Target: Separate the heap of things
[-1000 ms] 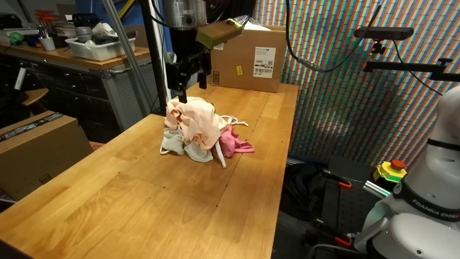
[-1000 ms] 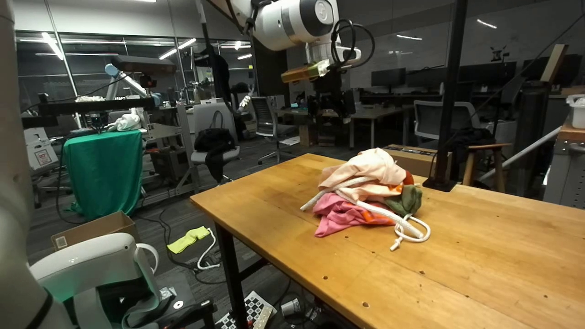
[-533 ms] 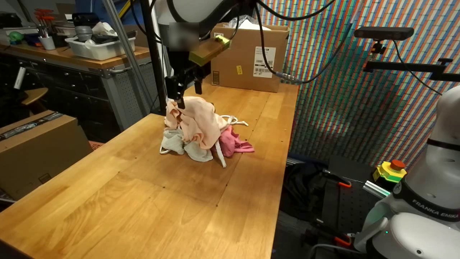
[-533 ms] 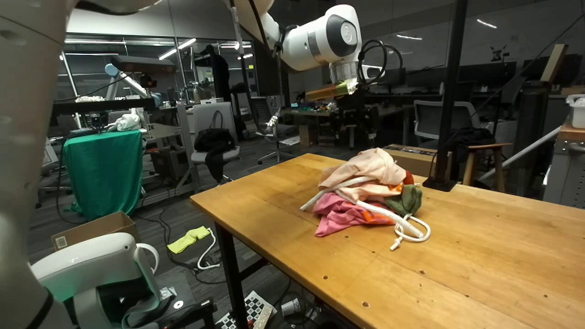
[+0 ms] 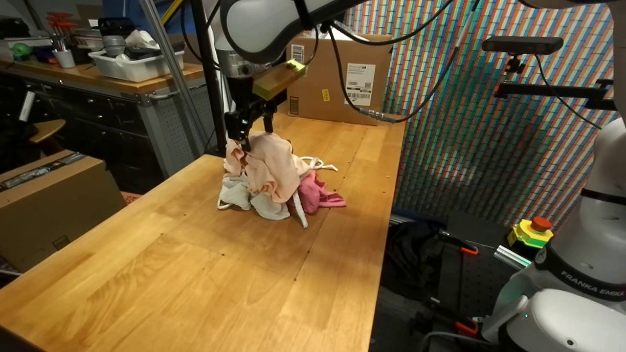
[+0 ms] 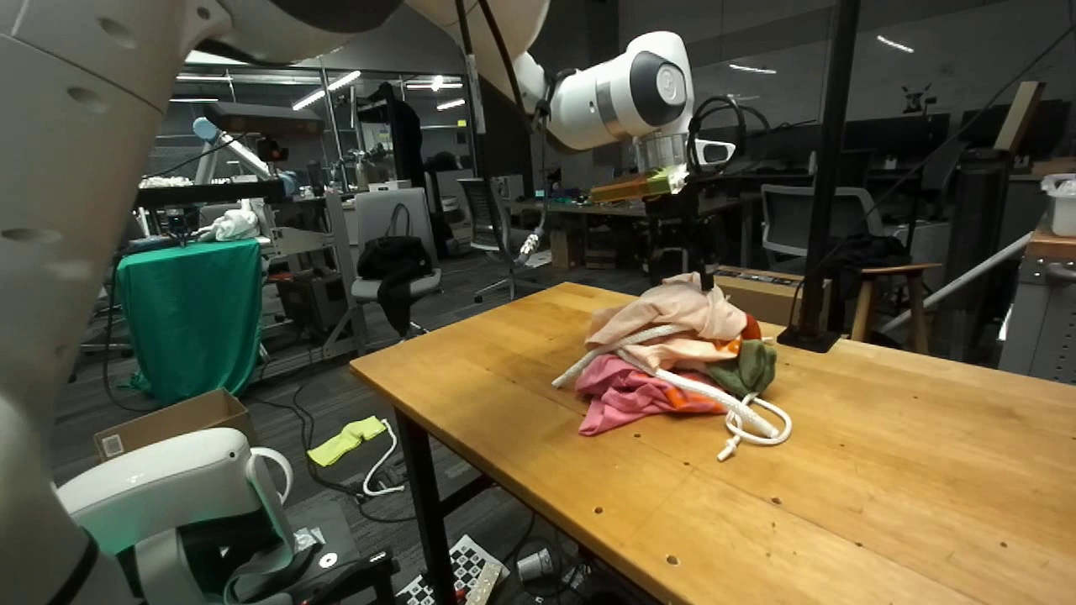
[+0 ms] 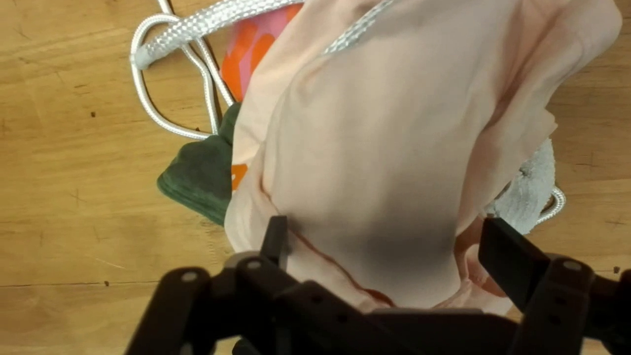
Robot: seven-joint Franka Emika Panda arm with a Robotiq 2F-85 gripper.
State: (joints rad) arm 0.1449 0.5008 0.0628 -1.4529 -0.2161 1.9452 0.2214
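Peach cloth (image 7: 374, 148) in soft folds with braided white rope (image 7: 212, 18), jaws wide apart above, contact uncertain.

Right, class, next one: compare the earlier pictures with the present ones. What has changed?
In both exterior views the claw has come down, with some sideways drift, to the top of the peach cloth; whether it touches is unclear. Its jaws stayed open: nothing was taken hold of or let go. The pink cloth, green cloth and white ropes lie as they were.

Wrist view: peach cloth (image 7: 374, 143) cropped along top.
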